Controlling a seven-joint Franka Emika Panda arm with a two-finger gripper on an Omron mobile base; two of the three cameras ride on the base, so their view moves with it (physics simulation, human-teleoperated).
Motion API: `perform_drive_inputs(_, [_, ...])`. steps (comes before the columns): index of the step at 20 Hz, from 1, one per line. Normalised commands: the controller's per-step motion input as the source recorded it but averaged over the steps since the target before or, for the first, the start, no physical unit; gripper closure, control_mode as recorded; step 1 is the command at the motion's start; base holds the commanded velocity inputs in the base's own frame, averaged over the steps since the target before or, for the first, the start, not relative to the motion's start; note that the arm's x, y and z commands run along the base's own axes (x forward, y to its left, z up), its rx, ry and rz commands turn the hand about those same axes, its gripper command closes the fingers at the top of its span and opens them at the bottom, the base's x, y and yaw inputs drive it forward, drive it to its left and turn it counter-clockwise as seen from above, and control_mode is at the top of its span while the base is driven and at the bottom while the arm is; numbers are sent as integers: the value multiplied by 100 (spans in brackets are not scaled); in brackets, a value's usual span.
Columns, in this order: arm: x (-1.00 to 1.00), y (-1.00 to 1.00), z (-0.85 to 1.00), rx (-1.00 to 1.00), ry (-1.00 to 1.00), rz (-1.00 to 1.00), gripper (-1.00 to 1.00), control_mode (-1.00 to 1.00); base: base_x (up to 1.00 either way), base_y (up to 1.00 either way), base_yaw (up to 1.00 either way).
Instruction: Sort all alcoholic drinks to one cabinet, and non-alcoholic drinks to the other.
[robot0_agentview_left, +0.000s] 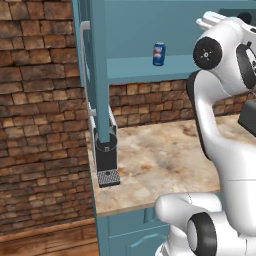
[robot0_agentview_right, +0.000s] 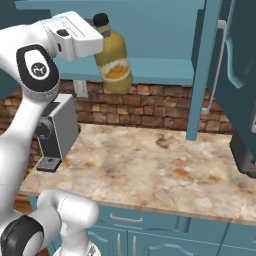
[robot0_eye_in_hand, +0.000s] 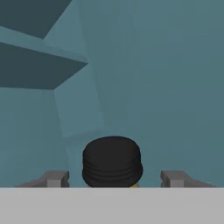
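Up at the open wall cabinet, we see the juice bottle (robot0_agentview_right: 114, 59) tilted, beside our tool (robot0_eye_in_hand: 112, 178).
Our tool's fingers (robot0_eye_in_hand: 54, 178) flank its black cap (robot0_eye_in_hand: 112, 162) with gaps either side; we cannot tell if they grip. Blue soda can (robot0_agentview_left: 159, 54) stands on the cabinet shelf (robot0_agentview_left: 150, 67).

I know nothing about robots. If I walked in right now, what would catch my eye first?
Probably the big yellow-orange juice bottle with a black cap, tilted in front of the open upper cabinet beside the white arm's hand; the hand view shows the cap between the two fingertips, with gaps on both sides. Next, the small blue soda can standing alone on the cabinet shelf above the marbled counter.
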Motion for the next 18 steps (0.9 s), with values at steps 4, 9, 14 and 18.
perform_drive_inputs(4, [33,0,1,-2,-1,5,100,-100,0,0,0])
perform_drive_inputs(9, [41,0,0,0,0,4,100,-100,0,0,0])
perform_drive_inputs(14, [41,0,2,-1,0,3,100,-100,0,0,0])
perform_drive_inputs(18, [37,0,0,0,0,2,100,-100,0,0,0])
